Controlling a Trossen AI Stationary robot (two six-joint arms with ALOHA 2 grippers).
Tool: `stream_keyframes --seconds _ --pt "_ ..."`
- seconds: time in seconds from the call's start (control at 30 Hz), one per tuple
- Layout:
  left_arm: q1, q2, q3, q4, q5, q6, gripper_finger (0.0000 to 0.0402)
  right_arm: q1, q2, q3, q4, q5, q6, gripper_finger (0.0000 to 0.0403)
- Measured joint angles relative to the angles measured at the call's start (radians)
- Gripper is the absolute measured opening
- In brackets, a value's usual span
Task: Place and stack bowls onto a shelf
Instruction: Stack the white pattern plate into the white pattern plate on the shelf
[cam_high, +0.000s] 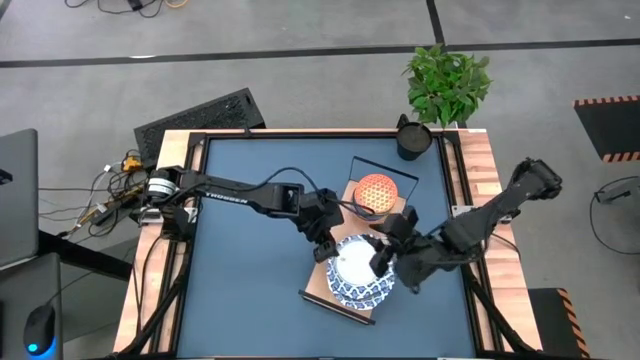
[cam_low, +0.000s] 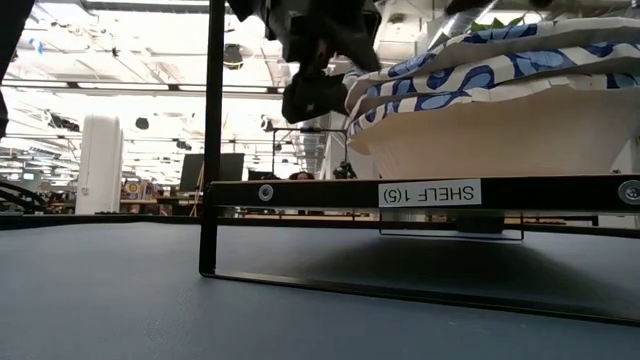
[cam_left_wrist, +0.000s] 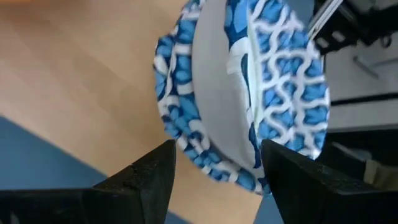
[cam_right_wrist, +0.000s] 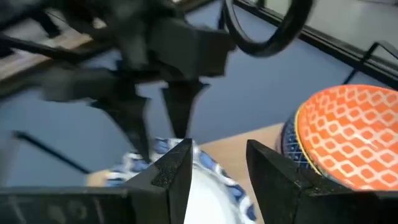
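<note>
So the left end effector is sitting at the upper-left edge of the stacked blue-and-white bowls, lower middle of the high view, and its fingers are spread apart with the patterned rim of the stack showing in the gap between them, not pinching anything as far as the left wrist view shows. The right end effector comes in from the right side of the high view and hangs over the right part of that same stack, fingers also spread, with the white-and-blue rim just past its tips. The stack looks like two or three wide shallow bowls nested together; in the low view their edges fill the upper right of the frame, resting on the shelf. The shelf board is light wood on a thin black wire frame and sits slightly tilted near the centre of the dark blue worktop. Further up the board, just above the stack in the high view, sits an orange patterned bowl, apart from the stack. A dark pot stands near the upper right corner of the worktop, with a green plant beyond it.
</note>
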Motion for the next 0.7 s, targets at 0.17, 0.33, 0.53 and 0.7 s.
stream_keyframes --seconds 0.17,0.33,0.53,0.7 --pt "0.006 0.0 0.0 -0.037 0.0 0.066 0.022 -0.056 0.096 -0.001 -0.011 0.002 0.0 0.0177" --pt "0.005 -0.002 0.0 -0.048 0.005 0.092 0.022 -0.105 0.166 -0.002 -0.019 0.023 -0.002 0.0177" --pt "0.006 -0.002 0.0 -0.049 0.019 0.091 0.022 -0.147 0.194 -0.002 -0.023 -0.014 -0.002 0.0177" --pt "0.014 -0.002 0.0 -0.046 0.034 0.093 0.022 -0.154 0.224 -0.002 -0.019 -0.059 0.001 0.0177"
